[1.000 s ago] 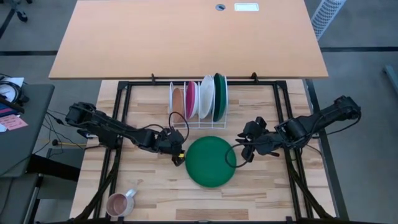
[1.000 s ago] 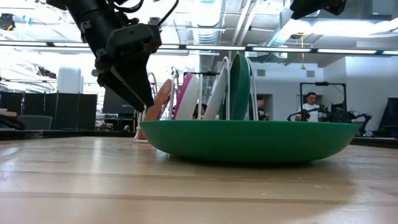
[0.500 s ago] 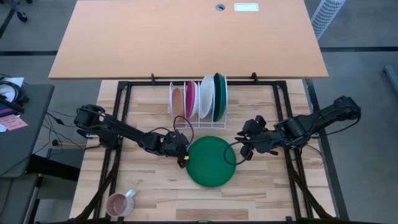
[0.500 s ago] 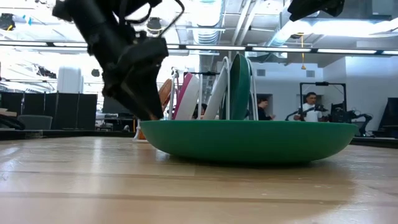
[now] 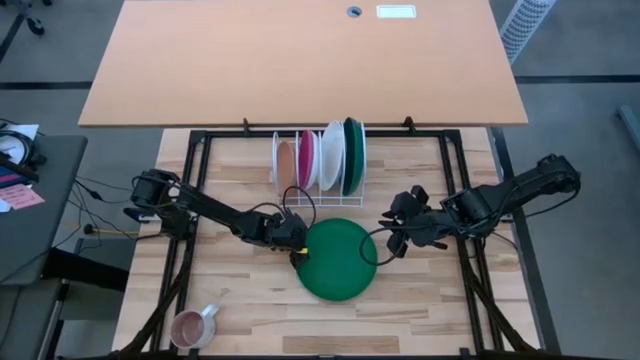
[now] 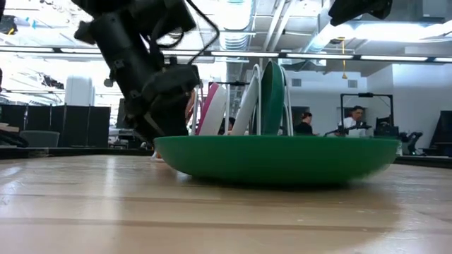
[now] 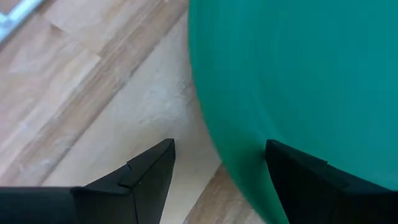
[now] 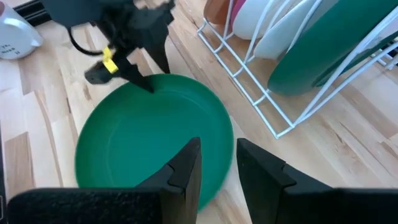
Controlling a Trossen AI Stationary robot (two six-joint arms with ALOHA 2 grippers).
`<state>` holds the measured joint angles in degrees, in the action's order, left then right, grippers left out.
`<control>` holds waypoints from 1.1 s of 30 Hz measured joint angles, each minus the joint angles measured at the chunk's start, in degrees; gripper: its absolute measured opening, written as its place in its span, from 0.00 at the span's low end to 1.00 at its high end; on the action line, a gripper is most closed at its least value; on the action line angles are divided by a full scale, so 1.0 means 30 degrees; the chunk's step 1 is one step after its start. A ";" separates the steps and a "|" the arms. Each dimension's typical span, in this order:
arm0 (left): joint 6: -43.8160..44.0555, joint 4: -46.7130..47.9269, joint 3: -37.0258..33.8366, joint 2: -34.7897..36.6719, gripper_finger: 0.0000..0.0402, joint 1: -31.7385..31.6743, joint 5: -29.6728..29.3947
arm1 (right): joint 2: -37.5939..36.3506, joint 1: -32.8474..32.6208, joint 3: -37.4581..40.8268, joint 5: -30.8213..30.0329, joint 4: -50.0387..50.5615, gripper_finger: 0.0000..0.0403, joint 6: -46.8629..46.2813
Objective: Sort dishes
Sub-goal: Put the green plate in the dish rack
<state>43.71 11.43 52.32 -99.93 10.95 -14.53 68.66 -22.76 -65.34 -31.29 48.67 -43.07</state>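
Green plate (image 5: 339, 259) flat on table (image 5: 240, 290), just in front of white rack (image 5: 320, 195) holding orange, pink, white, green plates. Left gripper (image 5: 297, 252) spread wide, fingers straddling plate's left rim, not clamped. Right gripper (image 5: 389, 236) near plate's right edge, fingers slightly parted, holding nothing. Pink mug (image 5: 192, 326) well apart, front left.
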 joint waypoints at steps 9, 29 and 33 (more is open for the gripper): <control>-0.1040 -0.0140 0.0160 -0.0127 0.57 -0.0156 0.0478 | 0.0000 0.0000 0.0000 -0.0005 0.0092 0.27 0.0007; -0.3100 0.0076 0.1129 0.1914 0.02 -0.0138 0.0748 | 0.0000 0.0146 0.0000 -0.0020 0.0194 0.27 0.0495; -0.3942 0.0430 0.1807 0.3750 0.01 0.0189 0.0295 | 0.0000 0.0146 -0.0007 -0.0066 0.0179 0.27 0.0500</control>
<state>31.89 12.72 57.74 -88.68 11.52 -13.64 68.66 -22.33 -65.36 -31.49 49.21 -41.57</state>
